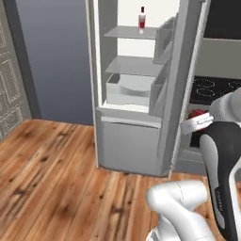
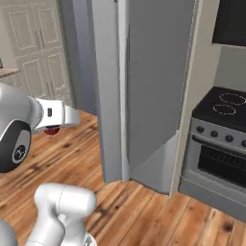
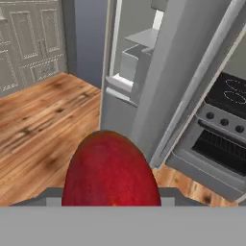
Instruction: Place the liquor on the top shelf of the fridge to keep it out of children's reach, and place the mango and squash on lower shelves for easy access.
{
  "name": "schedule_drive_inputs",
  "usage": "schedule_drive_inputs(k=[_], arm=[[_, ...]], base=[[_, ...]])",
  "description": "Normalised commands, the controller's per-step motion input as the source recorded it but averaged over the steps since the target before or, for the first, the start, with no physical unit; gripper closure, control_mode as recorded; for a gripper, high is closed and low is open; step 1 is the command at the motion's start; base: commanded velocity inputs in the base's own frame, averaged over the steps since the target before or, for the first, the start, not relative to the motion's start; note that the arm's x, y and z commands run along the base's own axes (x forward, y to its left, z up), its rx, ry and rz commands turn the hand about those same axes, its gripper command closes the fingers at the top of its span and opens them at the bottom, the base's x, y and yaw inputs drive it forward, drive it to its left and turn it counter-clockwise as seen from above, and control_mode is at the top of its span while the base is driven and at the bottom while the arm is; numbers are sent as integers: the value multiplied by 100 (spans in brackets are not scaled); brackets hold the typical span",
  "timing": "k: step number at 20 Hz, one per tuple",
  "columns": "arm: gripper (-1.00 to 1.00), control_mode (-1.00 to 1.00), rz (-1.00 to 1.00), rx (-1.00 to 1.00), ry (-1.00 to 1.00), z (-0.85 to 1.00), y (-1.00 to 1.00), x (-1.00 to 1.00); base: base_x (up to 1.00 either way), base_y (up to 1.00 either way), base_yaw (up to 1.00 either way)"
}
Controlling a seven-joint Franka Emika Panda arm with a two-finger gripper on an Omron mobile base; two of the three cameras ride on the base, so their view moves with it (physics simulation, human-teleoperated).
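The fridge [image 1: 127, 141] stands open ahead, its door [image 2: 149, 86] swung out toward the oven. The liquor [image 1: 142, 19], a small clear bottle with a red cap, stands upright on the top shelf [image 1: 127, 33]. Below it are a lower shelf [image 1: 134, 67] and the grey drawer [image 1: 129, 89]. My gripper [image 1: 196, 120] is shut on the mango [image 3: 111, 170], a round red fruit. It hangs in front of the door's edge, well short of the shelves. The mango [image 2: 52, 130] peeks out under the white hand [image 2: 57, 115]. The squash is out of view.
A black-topped grey oven [image 2: 221, 139] stands right of the fridge, close behind the open door. Panelled cabinets [image 3: 29, 48] line the left wall. Wooden floor [image 1: 52, 160] lies open in front of the fridge.
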Motion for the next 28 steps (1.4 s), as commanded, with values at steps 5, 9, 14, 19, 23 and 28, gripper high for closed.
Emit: schedule_drive_inputs(k=[5,9,14,19,23,28], arm=[[100,100,0,0,0,0,0,0],[100,100,0,0,0,0,0,0],[100,100,0,0,0,0,0,0],[100,100,0,0,0,0,0,0],[100,100,0,0,0,0,0,0],[100,100,0,0,0,0,0,0]], base=[[0,92,33],[17,92,17],[30,63,-3],[39,31,-30],[54,16,-44],[72,14,-48]])
